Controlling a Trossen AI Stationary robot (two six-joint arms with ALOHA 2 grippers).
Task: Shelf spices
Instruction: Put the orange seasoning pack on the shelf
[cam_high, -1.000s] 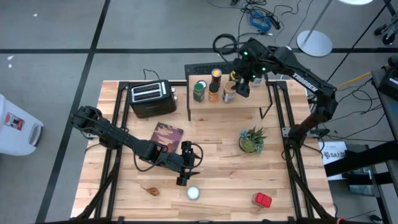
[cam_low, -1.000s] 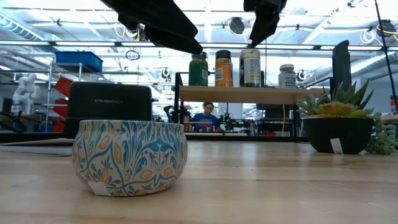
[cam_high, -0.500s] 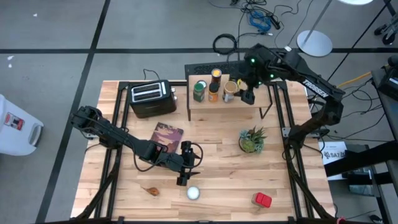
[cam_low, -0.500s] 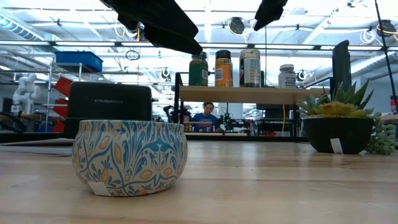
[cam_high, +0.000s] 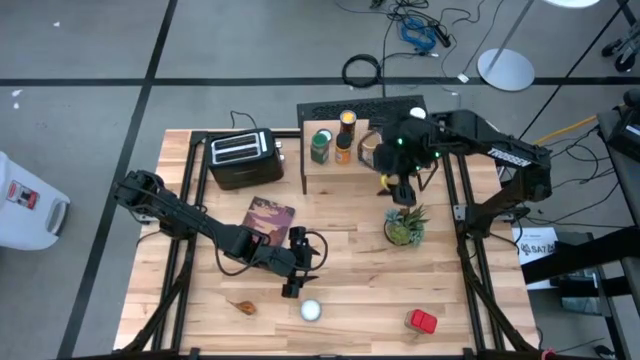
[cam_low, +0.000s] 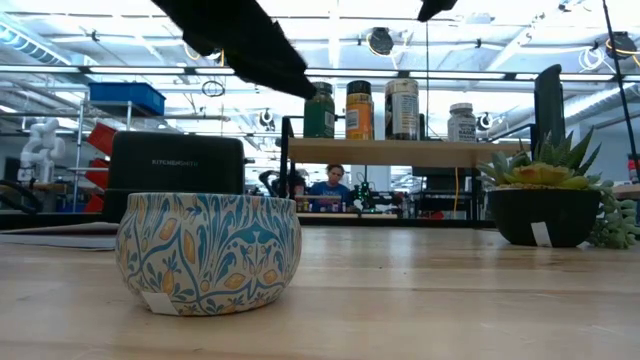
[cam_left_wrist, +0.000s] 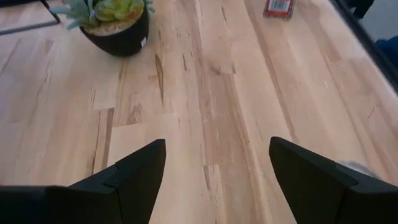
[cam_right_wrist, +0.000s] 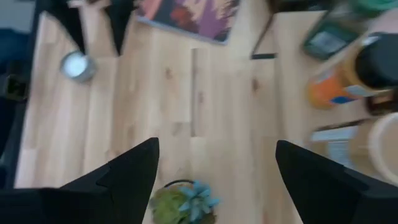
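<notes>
Several spice jars stand on the shelf (cam_high: 365, 176), a wooden top on black legs: a green-topped jar (cam_high: 321, 146), an orange one (cam_high: 345, 151), a tan-topped one (cam_high: 369, 148) and a yellow-topped one (cam_high: 347, 120). The low view shows them in a row (cam_low: 359, 110). A patterned white-lidded tin (cam_high: 311, 310) and a red tin (cam_high: 422, 321) sit on the table near its near edge. My left gripper (cam_high: 294, 276) hangs open just above the white tin's far side. My right gripper (cam_high: 400, 186) is open, over the shelf's near edge beside the plant.
A black toaster (cam_high: 240, 158) stands left of the shelf, and a reddish book (cam_high: 268, 217) lies in front of it. A potted plant (cam_high: 404, 226) sits right under my right gripper's path. A small tan item (cam_high: 242, 306) lies left of the white tin. A person shows beyond the table (cam_low: 328, 186).
My right gripper has drawn back from above the jars at the shelf's far right, moving toward the table's near edge, and now stands over the shelf's front edge by the plant. In the low view it has moved almost out of the picture. The jars stay put.
</notes>
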